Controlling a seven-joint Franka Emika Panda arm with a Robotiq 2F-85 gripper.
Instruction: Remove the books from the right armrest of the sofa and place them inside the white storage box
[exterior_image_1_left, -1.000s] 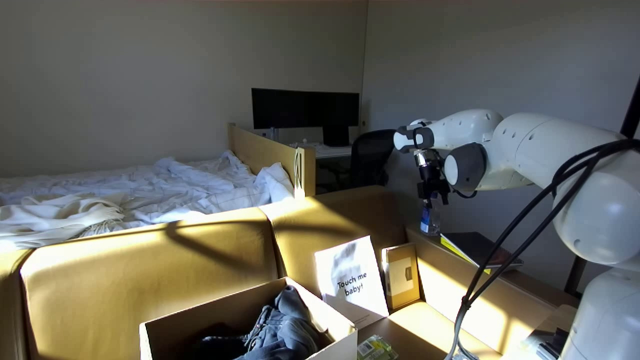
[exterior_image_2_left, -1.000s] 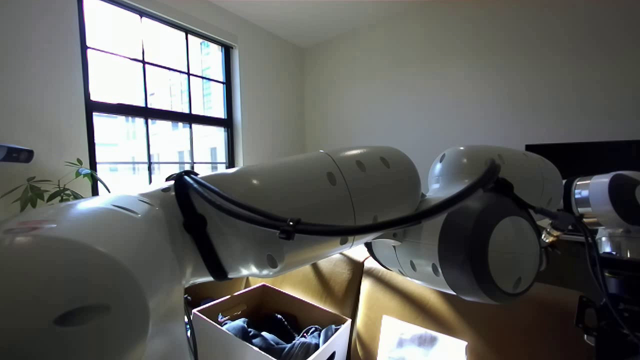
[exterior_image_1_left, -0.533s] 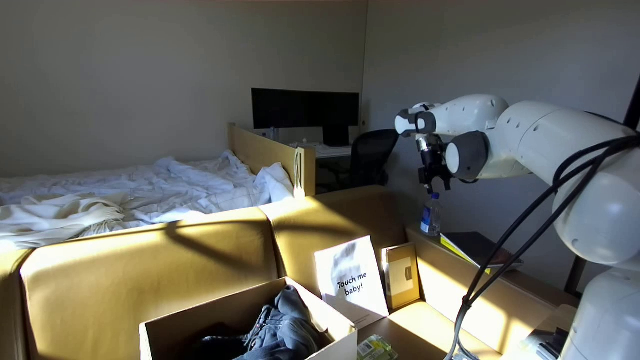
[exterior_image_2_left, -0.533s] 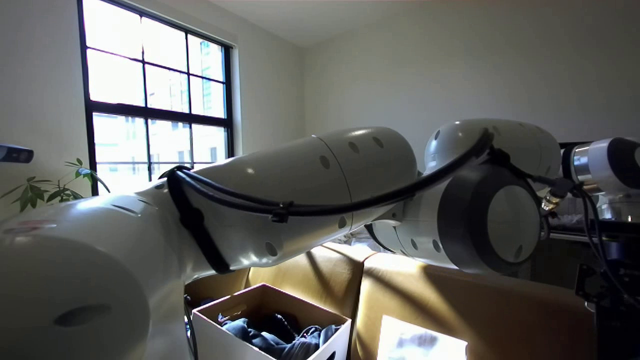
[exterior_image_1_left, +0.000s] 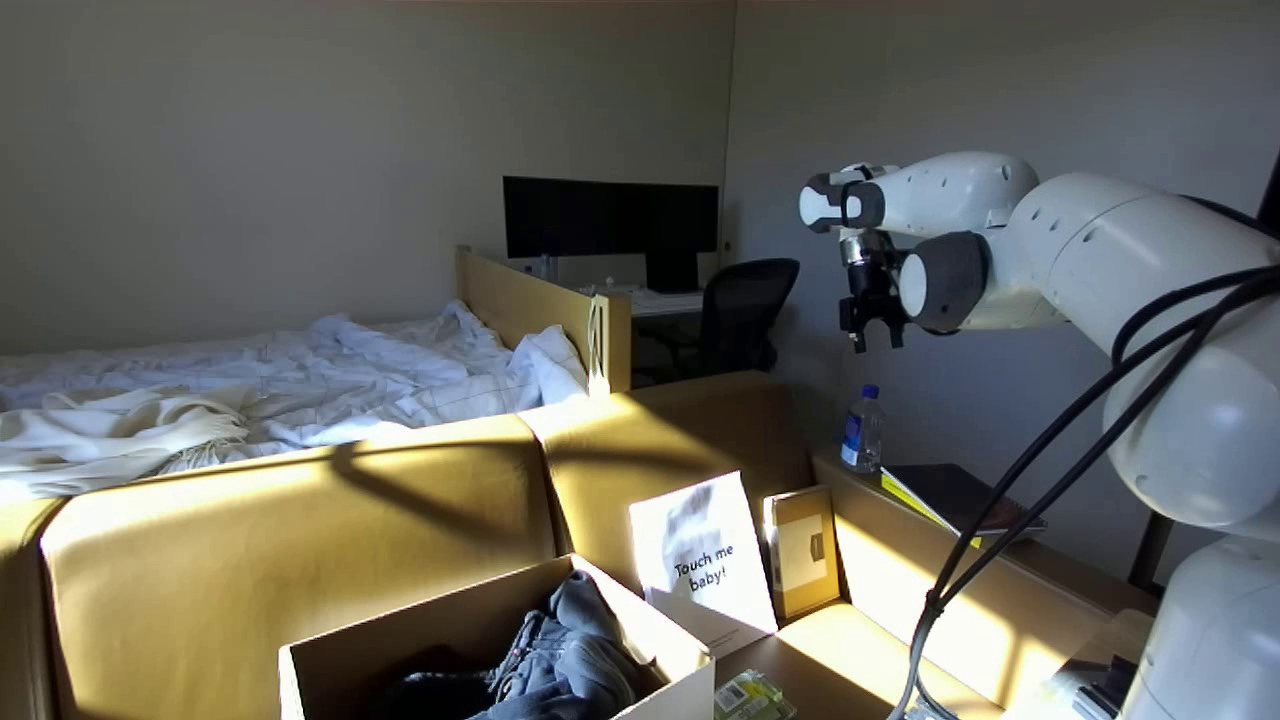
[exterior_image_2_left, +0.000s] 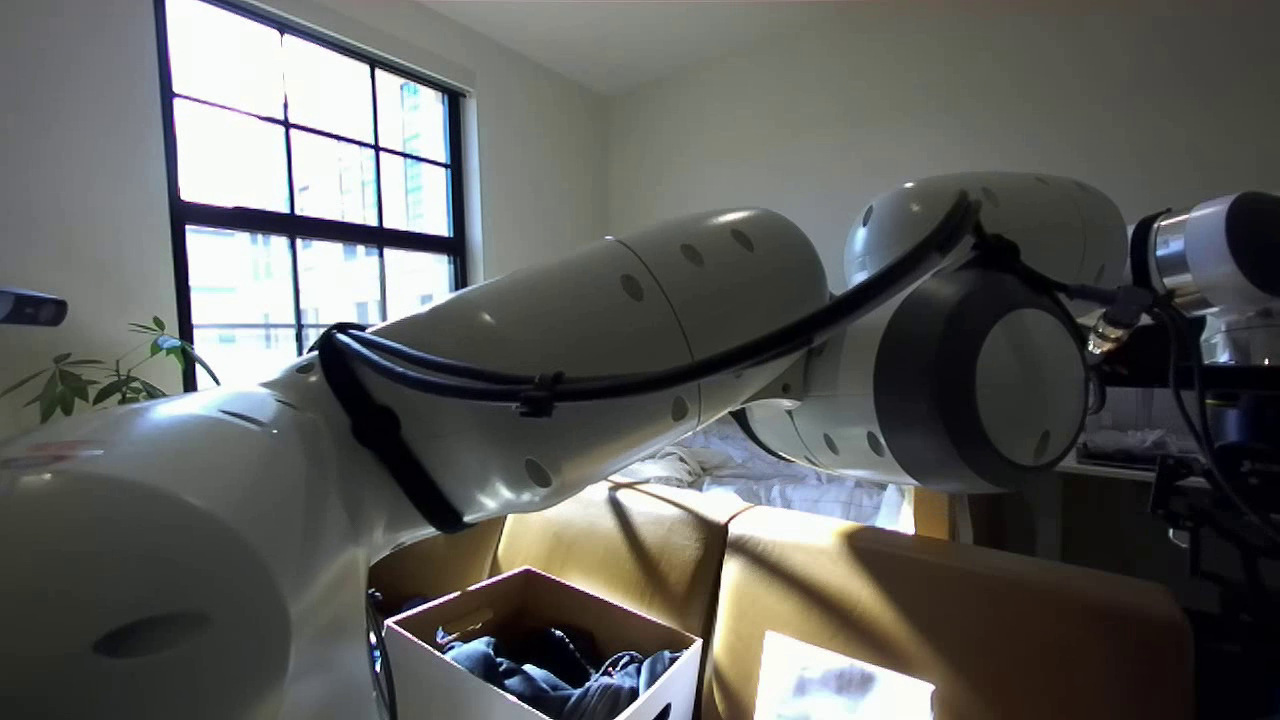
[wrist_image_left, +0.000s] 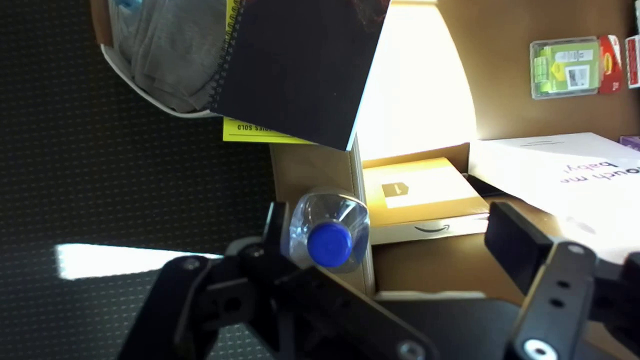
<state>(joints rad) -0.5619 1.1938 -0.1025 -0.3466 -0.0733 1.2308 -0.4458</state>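
Observation:
A dark spiral-bound book lies on the right armrest of the tan sofa. A yellow book shows from under it. Both also show in the wrist view, where the dark book is at the top. The white storage box stands on the sofa with dark clothing inside. It also shows in an exterior view. My gripper is open and empty, above the bottle at the armrest's back end. In the wrist view the fingers are wide apart.
A clear bottle with a blue cap stands upright on the armrest beside the books. A white card and an Amazon box lean against the sofa back. A green pack lies on the seat. A cloth-filled bin adjoins the books.
My gripper has moved up from around the bottle's top and is now well above it. The bottle stays upright on the armrest. The books and the box have not moved.

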